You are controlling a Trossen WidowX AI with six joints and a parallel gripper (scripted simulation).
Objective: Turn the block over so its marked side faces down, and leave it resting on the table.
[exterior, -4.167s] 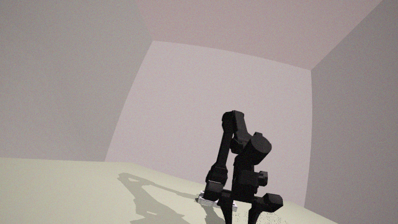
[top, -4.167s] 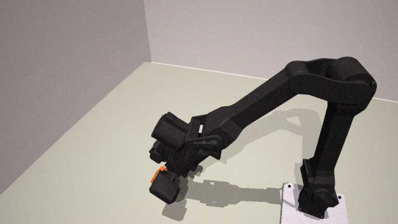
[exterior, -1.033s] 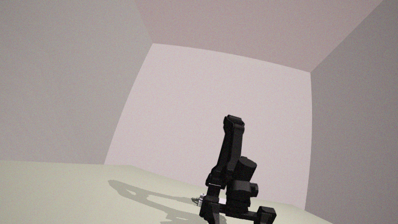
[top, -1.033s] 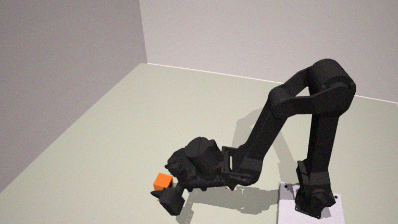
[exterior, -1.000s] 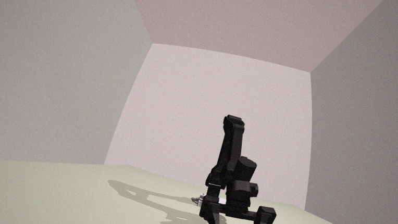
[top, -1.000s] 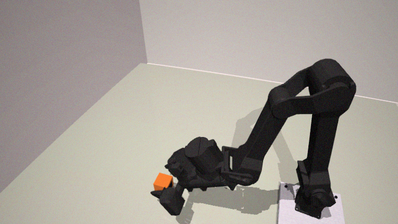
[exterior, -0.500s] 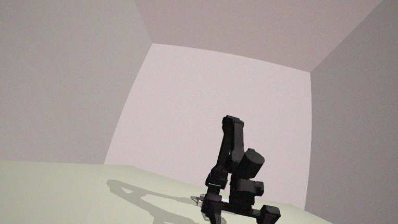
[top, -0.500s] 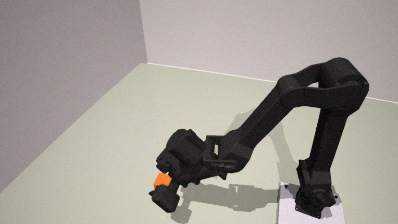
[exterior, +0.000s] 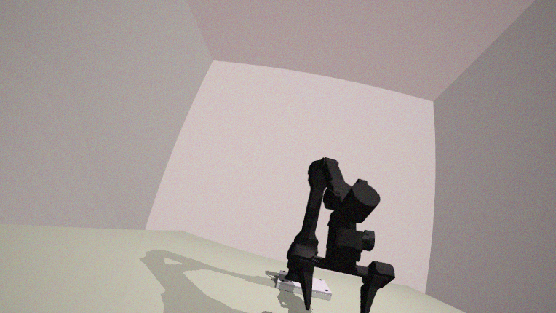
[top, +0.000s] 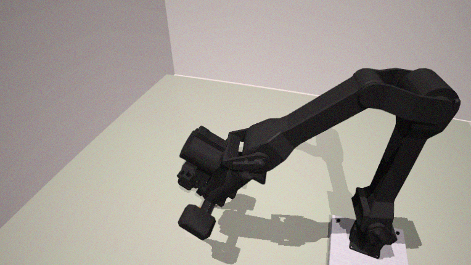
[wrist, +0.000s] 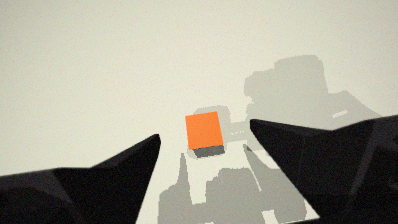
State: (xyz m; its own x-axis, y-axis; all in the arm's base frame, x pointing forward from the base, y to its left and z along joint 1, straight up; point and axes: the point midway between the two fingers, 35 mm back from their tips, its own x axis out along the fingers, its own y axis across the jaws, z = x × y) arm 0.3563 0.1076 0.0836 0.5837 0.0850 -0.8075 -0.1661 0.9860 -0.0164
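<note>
Pale green table (top: 115,158), grey walls; orange block (wrist: 203,130) resting below gripper (wrist: 205,142), plain face up; jaws wide, holding nothing

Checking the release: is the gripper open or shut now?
Open: in the wrist view, the gripper fingers stand wide apart above the block, touching nothing.
</note>
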